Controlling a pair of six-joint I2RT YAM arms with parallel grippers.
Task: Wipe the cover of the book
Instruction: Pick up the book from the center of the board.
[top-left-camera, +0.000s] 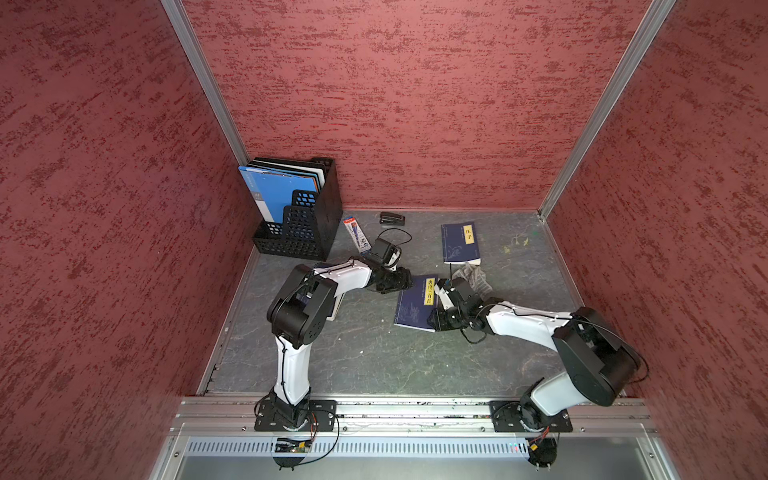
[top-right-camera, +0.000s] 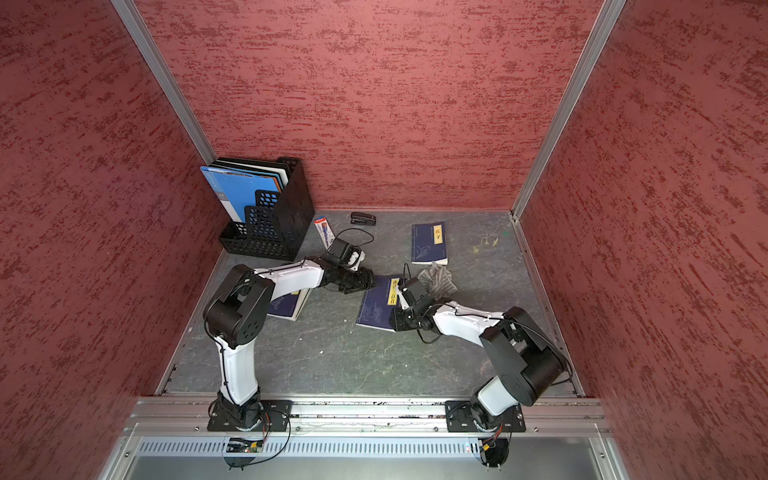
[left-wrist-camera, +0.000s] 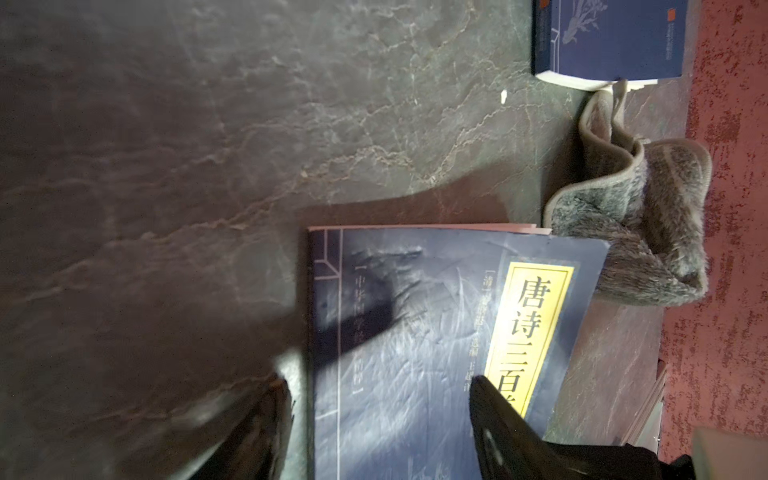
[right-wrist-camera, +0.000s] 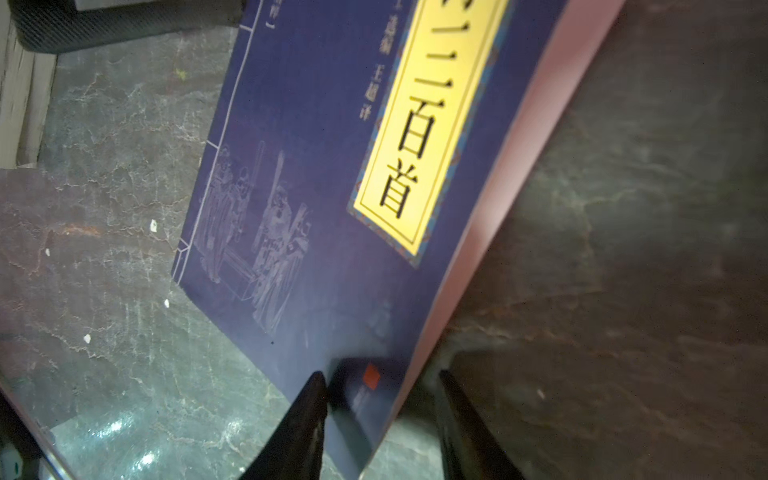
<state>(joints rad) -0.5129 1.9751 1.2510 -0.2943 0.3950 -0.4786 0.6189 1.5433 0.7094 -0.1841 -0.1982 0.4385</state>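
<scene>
At the far left corner a rack (top-left-camera: 309, 216) is standing on the table (top-left-camera: 374, 361), holding blue folders (top-left-camera: 270, 187). Just beside it a pen pack (top-left-camera: 356, 235) is lying flat. A stapler (top-left-camera: 392, 218) is sitting near the back wall.

The left arm (top-left-camera: 345, 274) is reaching in over a left book (top-right-camera: 286, 309), which is lying mostly hidden beneath it. The left gripper (top-left-camera: 409, 282) is hanging at the far left corner of the book (top-left-camera: 415, 305). In the left wrist view its fingers (left-wrist-camera: 503, 428) are standing well apart, released. One is over the yellow title strip, and the other, blurred, is beyond the book's edge over the table. They are grasping nothing.

The book is lying closed and cover up in the middle of the table, between the two grippers and slightly tilted.

Behind it a far book (top-left-camera: 460, 243) is lying cover up near the back wall. A grey cloth (top-left-camera: 473, 277) is lying crumpled, touching the far book's near corner and sitting just beside the book's far right corner.

The right gripper (top-left-camera: 433, 322) is sitting low at the book's near right corner. In the right wrist view its fingers (right-wrist-camera: 303, 428) are straddling that corner. One is at the cover's edge, and a gap is showing between the other and the pink page edge, so the jaws are released. The right arm (top-left-camera: 523, 322) is stretching in from the right.
</scene>
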